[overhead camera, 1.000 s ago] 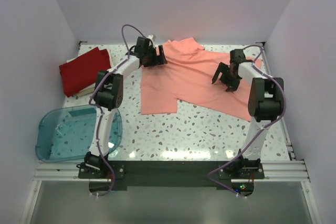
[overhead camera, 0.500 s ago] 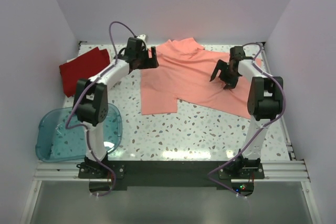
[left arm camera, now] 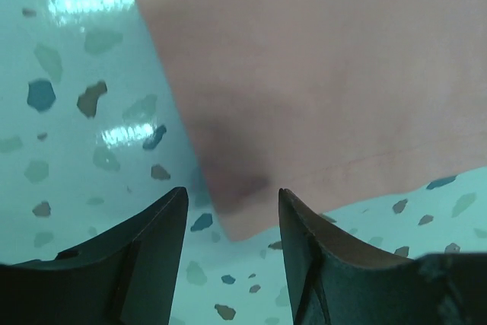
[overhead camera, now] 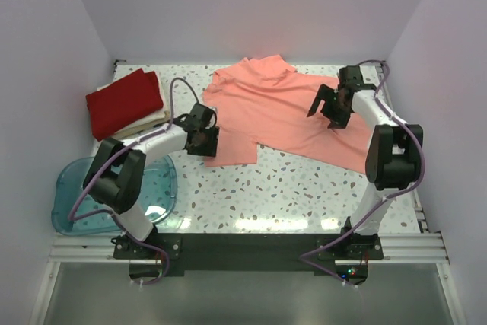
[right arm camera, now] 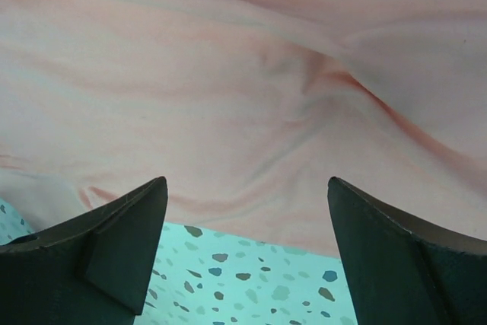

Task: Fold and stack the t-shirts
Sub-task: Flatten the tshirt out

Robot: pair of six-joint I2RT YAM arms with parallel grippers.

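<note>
at near left a blue tub (overhead camera: 87, 199) sits on the surface (overhead camera: 304, 188). beyond, the left pincer (overhead camera: 204, 142) hangs part open, empty, over the near corner of the salmon-pink t-shirt (overhead camera: 281, 112). farther, the right pincer (overhead camera: 331, 109) gapes wide, empty, above it. far left, the deep red t-shirt (overhead camera: 122, 100) lies folded atop the cream-white t-shirt (overhead camera: 149, 121).

I see salmon-pink t-shirt (overhead camera: 281, 112) spread open and lightly creased, far middle to right of the table (overhead camera: 304, 188), deep red t-shirt (overhead camera: 123, 101) folded at far left, lying on folded cream-white t-shirt (overhead camera: 150, 121), only its near edge showing
</note>
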